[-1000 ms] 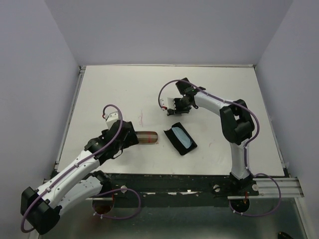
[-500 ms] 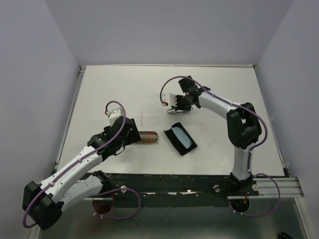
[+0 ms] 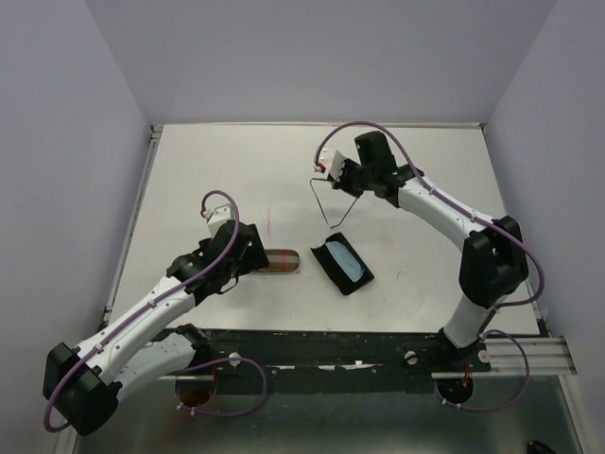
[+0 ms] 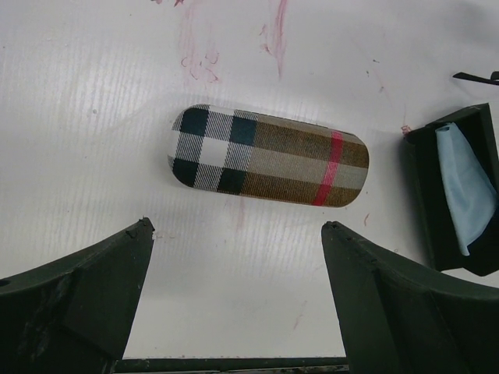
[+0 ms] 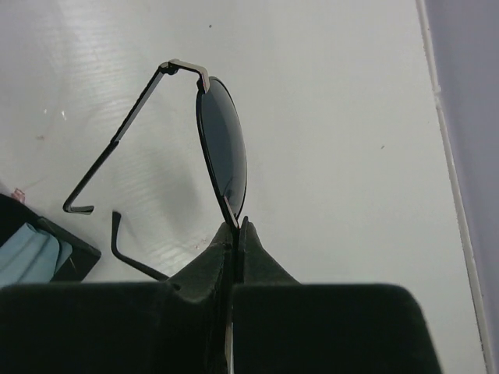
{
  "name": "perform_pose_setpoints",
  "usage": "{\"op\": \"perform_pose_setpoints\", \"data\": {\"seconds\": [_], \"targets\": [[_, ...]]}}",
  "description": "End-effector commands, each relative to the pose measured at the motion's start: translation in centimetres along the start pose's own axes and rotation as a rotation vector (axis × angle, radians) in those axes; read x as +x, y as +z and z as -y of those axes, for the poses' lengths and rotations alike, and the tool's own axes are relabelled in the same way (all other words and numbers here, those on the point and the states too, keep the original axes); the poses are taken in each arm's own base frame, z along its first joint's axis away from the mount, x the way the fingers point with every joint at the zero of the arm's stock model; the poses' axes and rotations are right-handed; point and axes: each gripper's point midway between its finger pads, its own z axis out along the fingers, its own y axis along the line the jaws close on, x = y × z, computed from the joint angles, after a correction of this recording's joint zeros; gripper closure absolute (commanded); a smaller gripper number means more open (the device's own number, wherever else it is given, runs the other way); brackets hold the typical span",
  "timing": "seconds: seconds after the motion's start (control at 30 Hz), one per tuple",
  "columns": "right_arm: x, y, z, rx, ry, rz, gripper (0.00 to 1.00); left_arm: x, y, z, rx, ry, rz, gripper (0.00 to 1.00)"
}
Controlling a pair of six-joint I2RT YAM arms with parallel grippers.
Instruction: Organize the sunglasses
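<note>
My right gripper (image 3: pixel 345 178) is shut on the black-framed sunglasses (image 3: pixel 327 202) and holds them above the table, their thin temples open and hanging toward the black case. In the right wrist view the jaws (image 5: pixel 236 226) pinch the frame edge below one dark lens (image 5: pixel 222 148). My left gripper (image 3: pixel 251 255) is open and empty, just left of the plaid case (image 3: pixel 282 260). In the left wrist view the plaid case (image 4: pixel 269 156) lies closed beyond the open fingers (image 4: pixel 117 265). The orange wraparound pair is out of view.
A plain black case (image 3: pixel 342 266) lies open with a light blue cloth (image 4: pixel 465 187) inside, right of the plaid case. Its corner shows in the right wrist view (image 5: pixel 74 257). Raised table rims (image 3: pixel 140 203) run along the left and right sides.
My right gripper has risen with the black sunglasses, lifting them off the table; their temples now hang open. The left gripper has edged slightly toward the plaid case.
</note>
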Motion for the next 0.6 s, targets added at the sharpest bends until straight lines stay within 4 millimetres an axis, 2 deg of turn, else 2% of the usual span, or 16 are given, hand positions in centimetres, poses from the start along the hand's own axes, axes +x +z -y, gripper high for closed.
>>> {"op": "perform_pose_setpoints", "data": {"seconds": [0.0,0.1,0.23,0.37,0.5,0.57], "targets": [[-3.7,-2.4,4.0,0.166,0.175,0.103,0.96,-1.1,-0.2,2.1,0.074,-0.032,0.010,0.01],[-6.4,-4.4,6.6,0.284,0.310,0.201,0.97,-2.6,-0.8,3.5,0.111,-0.023,0.035,0.01],[-10.4,-8.7,9.4,0.410,0.613,0.383,0.98,-5.1,-2.5,5.4,0.181,-0.018,0.095,0.01],[-12.0,-11.8,8.9,0.421,0.960,0.578,0.98,-6.0,-4.2,6.4,0.278,-0.024,0.142,0.01],[-10.7,-12.7,7.1,0.365,1.342,0.745,0.98,-5.9,-5.5,7.0,0.379,-0.031,0.175,0.01],[-10.1,-12.8,5.5,0.273,1.493,0.852,0.98,-5.9,-6.0,7.5,0.421,-0.019,0.180,0.01]]}}
